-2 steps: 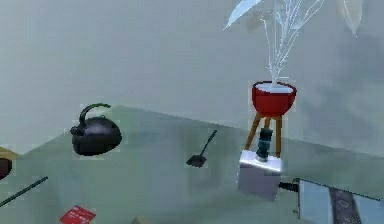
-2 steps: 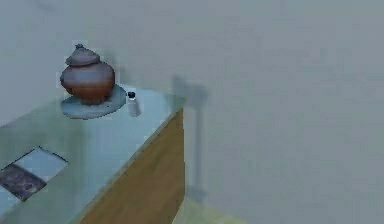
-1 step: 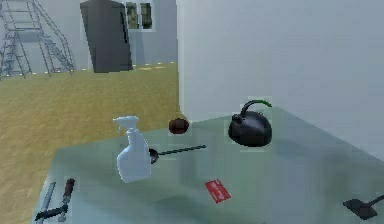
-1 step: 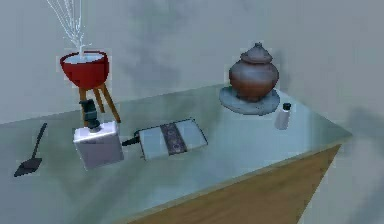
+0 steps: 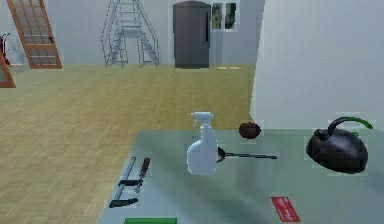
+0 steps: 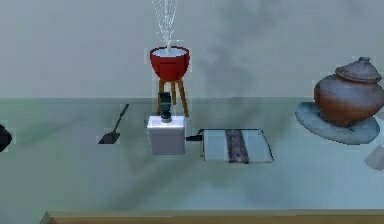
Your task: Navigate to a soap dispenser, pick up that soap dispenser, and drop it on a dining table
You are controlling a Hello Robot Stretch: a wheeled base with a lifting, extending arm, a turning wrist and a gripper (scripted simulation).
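On the grey-green worktop (image 5: 230, 195) in the forward view: white plastic spray bottle (image 5: 203, 147), upright, nozzle head on top, about mid-frame and toward the worktop's far edge.

Just right of it lies a black long-handled utensil (image 5: 245, 155), handle running toward the view's right. Its near end is at the bottle's base; touching or not, can't tell. Behind that, a small dark round object (image 5: 249, 129) sits at the far edge. Further right, well apart from the bottle, is a black kettle with a green handle (image 5: 338, 150). Left of the bottle, a bar clamp lies. At the near edge are a red flat card (image 5: 285, 208) and a green flat item (image 5: 150, 220), cut by the bottom edge.

Beyond the worktop: tan tiled floor (image 5: 80, 110), wooden glazed door (image 5: 35, 35) far left, grey metal ladder frame (image 5: 128, 38), dark grey fridge (image 5: 192, 33), framed wall picture (image 5: 224, 14) beside the fridge, white wall (image 5: 310, 60) at right.

Arm side view, same-coloured worktop (image 6: 60, 170):
- white box with a dark cylinder on top (image 6: 167, 135), near the middle
- red bowl on wooden legs (image 6: 170, 65) behind the box, thin white wires rising from it
- black spatula (image 6: 115, 125) to the box's left, apart from it
- grey flat tray with a dark strip (image 6: 237, 146) just right of the box
- brown lidded clay pot (image 6: 348, 92) on a pale plate, far right

Fingers: state can't be told.
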